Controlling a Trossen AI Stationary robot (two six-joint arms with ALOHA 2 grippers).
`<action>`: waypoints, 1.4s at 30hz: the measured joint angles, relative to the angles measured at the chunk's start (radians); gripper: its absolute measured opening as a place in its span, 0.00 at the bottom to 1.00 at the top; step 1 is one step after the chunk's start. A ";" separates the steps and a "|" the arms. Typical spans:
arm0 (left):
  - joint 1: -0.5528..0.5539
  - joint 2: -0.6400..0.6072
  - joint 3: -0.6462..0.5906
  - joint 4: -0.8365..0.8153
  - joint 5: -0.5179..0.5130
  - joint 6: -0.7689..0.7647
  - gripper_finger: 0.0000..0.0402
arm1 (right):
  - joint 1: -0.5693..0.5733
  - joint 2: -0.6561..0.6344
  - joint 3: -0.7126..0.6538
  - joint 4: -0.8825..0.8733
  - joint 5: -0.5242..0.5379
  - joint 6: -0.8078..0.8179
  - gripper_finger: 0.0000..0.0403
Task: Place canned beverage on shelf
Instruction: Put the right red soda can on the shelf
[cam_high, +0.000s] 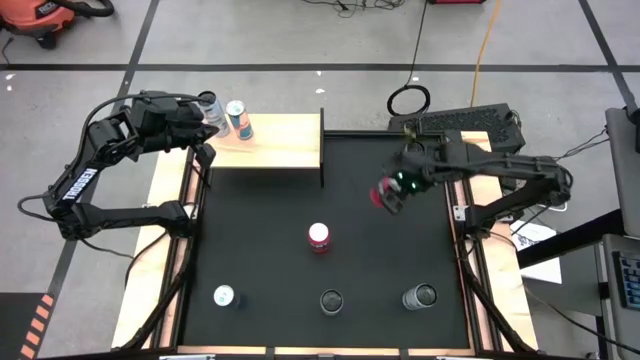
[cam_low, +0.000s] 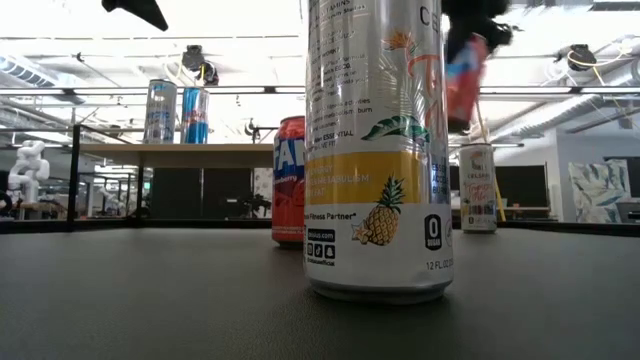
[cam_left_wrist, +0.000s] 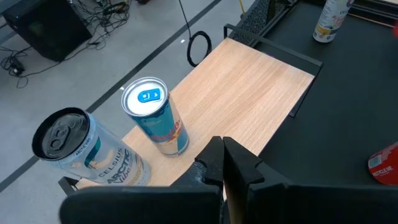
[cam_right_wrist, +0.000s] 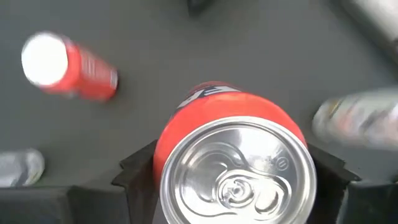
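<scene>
- Black mat (cam_high: 260, 250) across the table, grey shop floor around it, open ceiling with ducts visible beyond in the low view.
- Pale wood shelf (cam_high: 285, 145) parked at the far left corner of the mat, so probably the drop-off spot; already carrying two cans at its left end.
- Of those two: blue-and-silver can (cam_left_wrist: 157, 122) with a blue tab, brand not readable; next to it a pale can (cam_left_wrist: 87, 152) reading "CELSIUS", leaning a bit in the left wrist view.
- Left gripper (cam_left_wrist: 222, 163) hanging over the shelf's near edge beside that pair, fingers pressed together, nothing between them; looks like waiting.
- Right gripper (cam_high: 388, 193) up above the mat's right half, well apart from the shelf, fingers clamped on either side of a red can (cam_right_wrist: 233, 155); held upright by the sides near the top, lid facing the wrist camera, likely to keep it level for setting down.
- Red can's lettering too cut off to read.
- Still standing on the mat: red can with white lid (cam_high: 319, 237) mid-mat, plus three along the near edge (cam_high: 224, 296) (cam_high: 331, 301) (cam_high: 419, 297) and a pale one at the far right.
- Closest one in the low view, the pineapple can (cam_low: 377, 150): "12 FL OZ", "Fitness Partner", a "0".
</scene>
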 joint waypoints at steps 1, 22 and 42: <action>0.000 0.000 0.000 0.000 0.000 0.000 0.00 | -0.014 0.024 0.050 -0.001 0.018 -0.042 0.65; 0.000 0.000 0.000 -0.004 0.003 0.001 0.00 | -0.257 0.575 0.805 0.024 -0.110 -0.585 0.65; 0.000 0.003 0.000 -0.002 0.003 0.001 0.00 | -0.261 0.599 0.805 0.227 -0.137 -0.689 0.65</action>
